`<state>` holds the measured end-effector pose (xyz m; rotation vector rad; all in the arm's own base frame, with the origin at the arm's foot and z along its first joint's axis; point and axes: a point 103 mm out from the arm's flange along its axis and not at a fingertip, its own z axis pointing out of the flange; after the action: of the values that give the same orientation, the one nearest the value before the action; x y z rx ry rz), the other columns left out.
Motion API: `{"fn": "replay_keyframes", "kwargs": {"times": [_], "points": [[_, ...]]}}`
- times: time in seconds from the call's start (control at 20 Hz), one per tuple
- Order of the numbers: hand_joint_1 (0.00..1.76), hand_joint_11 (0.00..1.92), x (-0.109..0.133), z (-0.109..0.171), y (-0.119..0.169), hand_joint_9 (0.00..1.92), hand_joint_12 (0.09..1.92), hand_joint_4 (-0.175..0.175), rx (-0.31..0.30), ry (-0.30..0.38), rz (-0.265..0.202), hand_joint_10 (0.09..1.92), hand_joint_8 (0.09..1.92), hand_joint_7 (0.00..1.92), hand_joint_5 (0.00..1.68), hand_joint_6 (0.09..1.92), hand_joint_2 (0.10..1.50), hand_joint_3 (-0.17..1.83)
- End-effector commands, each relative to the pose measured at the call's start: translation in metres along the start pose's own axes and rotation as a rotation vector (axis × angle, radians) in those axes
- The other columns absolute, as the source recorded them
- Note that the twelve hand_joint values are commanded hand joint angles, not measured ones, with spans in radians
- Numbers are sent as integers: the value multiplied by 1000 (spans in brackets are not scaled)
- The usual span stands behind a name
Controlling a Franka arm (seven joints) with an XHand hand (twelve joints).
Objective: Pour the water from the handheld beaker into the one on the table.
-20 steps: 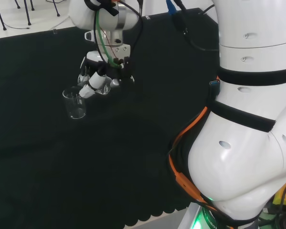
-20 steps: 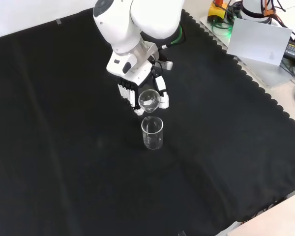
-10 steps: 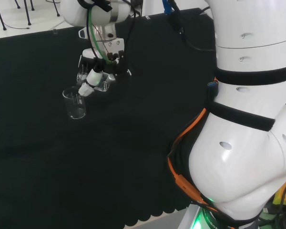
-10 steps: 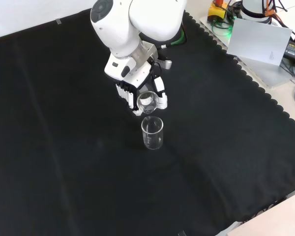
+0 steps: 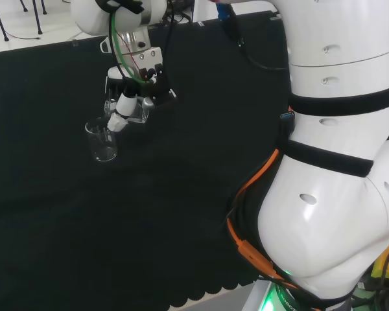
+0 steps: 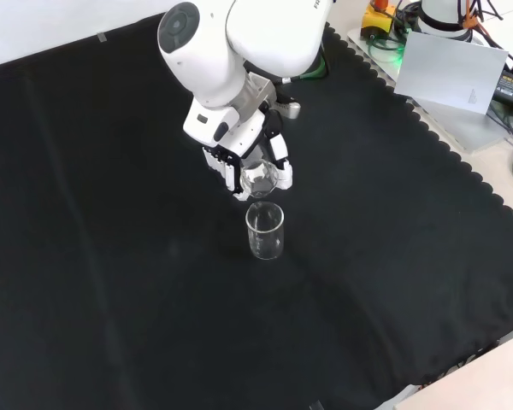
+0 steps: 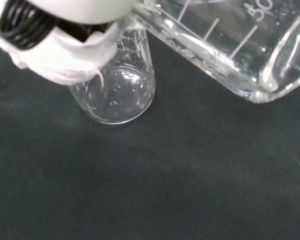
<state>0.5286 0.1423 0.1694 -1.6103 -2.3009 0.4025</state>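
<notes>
A clear glass beaker (image 6: pixel 265 231) stands upright on the black cloth; the head view has it (image 5: pixel 102 141) at the left, and the wrist view looks down on its round bottom (image 7: pixel 117 92). My hand (image 6: pixel 239 158) hangs just above and behind it, fingers curled round a second clear beaker (image 6: pixel 260 177) that is tipped toward the standing one. In the head view the hand (image 5: pixel 131 98) sits up and to the right of the standing beaker's rim. The held beaker's wall with printed marks (image 7: pixel 225 45) looms close in the wrist view. Whether water is flowing cannot be made out.
Black cloth (image 6: pixel 111 282) spreads wide around the beakers, with a scalloped edge (image 6: pixel 462 162) at the right of the front view. A grey box and cables (image 6: pixel 457 73) lie beyond that edge. The arm's white links (image 5: pixel 337 162) stand at the head view's right.
The hand has tipped the held beaker further toward the standing one and, in the head view, shifted slightly left and up. The standing beaker has not moved.
</notes>
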Motion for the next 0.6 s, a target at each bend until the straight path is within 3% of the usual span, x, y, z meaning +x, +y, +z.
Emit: {"fn": "replay_keyframes", "kwargs": {"times": [0.05,0.6], "points": [[1123,1297,7,3,-1,1554,840,145,37,-53,17,335,212,1683,1212,831,639,752],[1123,1296,12,-3,-1,1552,839,143,78,-108,56,337,212,1683,1209,839,637,758]]}}
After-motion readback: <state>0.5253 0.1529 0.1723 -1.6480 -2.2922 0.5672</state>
